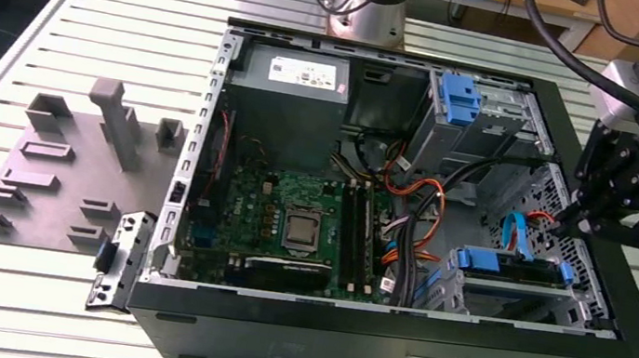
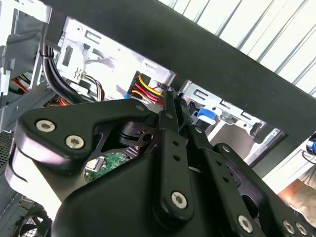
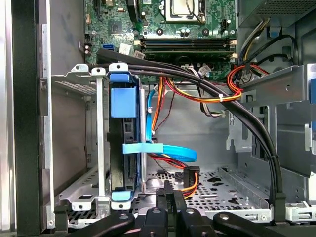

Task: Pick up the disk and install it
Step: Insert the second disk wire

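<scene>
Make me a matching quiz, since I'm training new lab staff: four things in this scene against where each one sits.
Things:
1. disk
2. power supply
3. fixture plate
4. gripper

Places:
a. on the table, outside the case
b. over the case's side at the exterior view's right
c. slotted in a drive cage
d. in the case corner nearest the arm's base

Pairs: 1-c, 2-d, 3-a, 4-b

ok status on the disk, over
Gripper shut, holding a power cable. Disk seated on edge in its cage, not touched by the gripper. Blue cable loops close beside it.
</scene>
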